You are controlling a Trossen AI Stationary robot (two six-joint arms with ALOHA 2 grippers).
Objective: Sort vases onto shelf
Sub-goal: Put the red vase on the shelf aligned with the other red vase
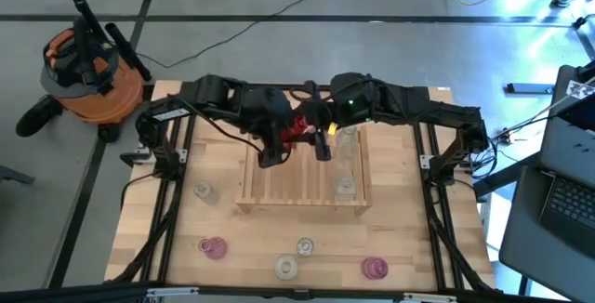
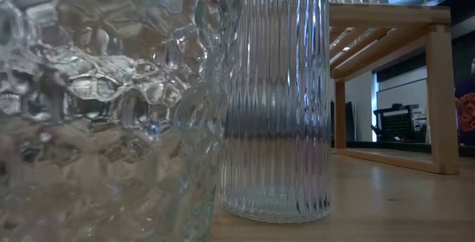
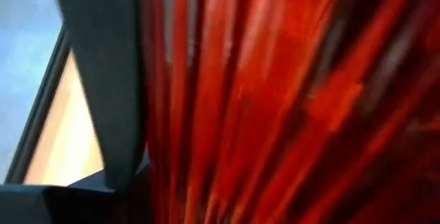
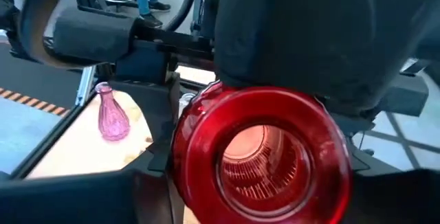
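Red vase (image 1: 299, 127) hangs between both grippers above the shelf (image 1: 304, 184).
Right gripper (image 4: 265, 203) fingers clasp it, mouth toward that wrist; left gripper (image 1: 279, 136) fingers seemingly parted alongside.

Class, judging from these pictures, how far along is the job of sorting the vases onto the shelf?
Done: clear vases stand on the right side of the shelf. In hand: a red vase sits between the left gripper and right gripper over the shelf's far edge. Left: two pink vases and three clear ones remain on the table.
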